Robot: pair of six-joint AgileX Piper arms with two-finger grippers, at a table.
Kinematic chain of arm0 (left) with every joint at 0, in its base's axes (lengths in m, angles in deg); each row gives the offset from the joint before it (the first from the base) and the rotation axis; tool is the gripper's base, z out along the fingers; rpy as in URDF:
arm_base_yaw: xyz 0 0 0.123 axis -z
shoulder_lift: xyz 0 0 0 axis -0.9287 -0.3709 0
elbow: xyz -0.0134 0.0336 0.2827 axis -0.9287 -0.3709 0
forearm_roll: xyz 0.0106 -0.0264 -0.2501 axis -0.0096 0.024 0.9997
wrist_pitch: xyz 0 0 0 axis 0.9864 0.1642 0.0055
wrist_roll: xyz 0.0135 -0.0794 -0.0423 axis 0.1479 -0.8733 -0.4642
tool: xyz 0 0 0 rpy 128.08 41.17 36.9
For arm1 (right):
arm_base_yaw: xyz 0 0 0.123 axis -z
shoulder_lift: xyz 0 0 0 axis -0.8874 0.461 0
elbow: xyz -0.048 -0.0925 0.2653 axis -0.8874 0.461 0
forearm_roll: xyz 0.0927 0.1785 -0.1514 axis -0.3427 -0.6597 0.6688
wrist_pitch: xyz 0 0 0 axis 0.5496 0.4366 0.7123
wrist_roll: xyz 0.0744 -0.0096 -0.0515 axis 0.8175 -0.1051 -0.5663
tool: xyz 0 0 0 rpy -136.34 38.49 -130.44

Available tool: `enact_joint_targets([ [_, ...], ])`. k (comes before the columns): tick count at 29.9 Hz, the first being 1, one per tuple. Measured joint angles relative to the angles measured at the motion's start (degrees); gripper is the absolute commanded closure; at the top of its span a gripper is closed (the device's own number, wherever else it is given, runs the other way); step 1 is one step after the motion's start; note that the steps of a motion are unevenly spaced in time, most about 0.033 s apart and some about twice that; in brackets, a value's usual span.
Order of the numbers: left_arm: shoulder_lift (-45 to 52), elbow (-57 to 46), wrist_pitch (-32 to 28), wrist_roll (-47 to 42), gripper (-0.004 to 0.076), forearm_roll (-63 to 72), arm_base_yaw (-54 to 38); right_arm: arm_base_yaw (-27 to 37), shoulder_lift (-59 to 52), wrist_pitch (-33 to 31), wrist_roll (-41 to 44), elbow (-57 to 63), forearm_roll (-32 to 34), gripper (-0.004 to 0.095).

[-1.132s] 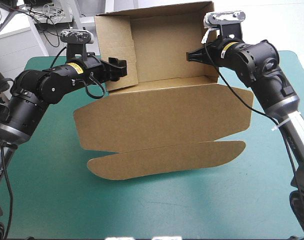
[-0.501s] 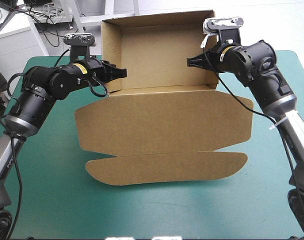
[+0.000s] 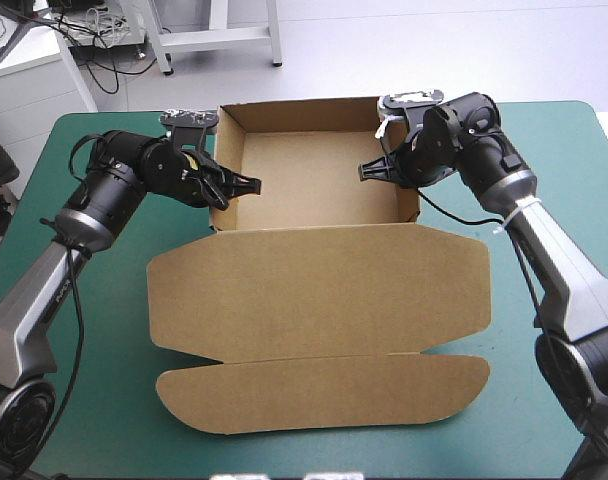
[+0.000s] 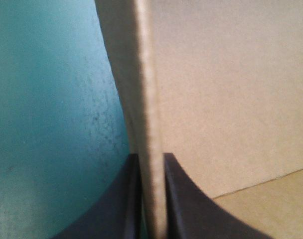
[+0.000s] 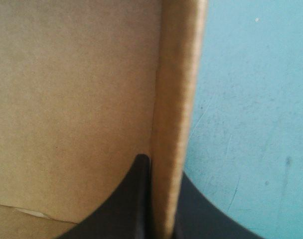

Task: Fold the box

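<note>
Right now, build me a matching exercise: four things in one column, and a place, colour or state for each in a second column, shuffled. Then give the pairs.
Things:
1. left gripper
2. lid
3. right gripper
4. table cover

Matches:
A. teal-green
B. shut on the right wall of the box
C. hanging open, toward the near edge
D. shut on the left wall of the box

Pairs: 1-D; 2-C; 3-B; 4-A

Bright even light, faint soft shadows
</note>
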Motion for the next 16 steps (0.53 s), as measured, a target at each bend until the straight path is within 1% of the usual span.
enact_joint_targets([
  [8, -4.9, 0.0, 5.6, 0.1, 0.0731, -1.5, -0.1, 0.1, 7.0, -3.0, -1.3, 0.0, -3.3, 0.0923],
  [16, -10.1, 0.0, 8.1, 1.9, 0.0731, -1.7, -0.2, 0.1, 11.5, -3.7, -2.1, 0.0, -4.5, 0.0923],
])
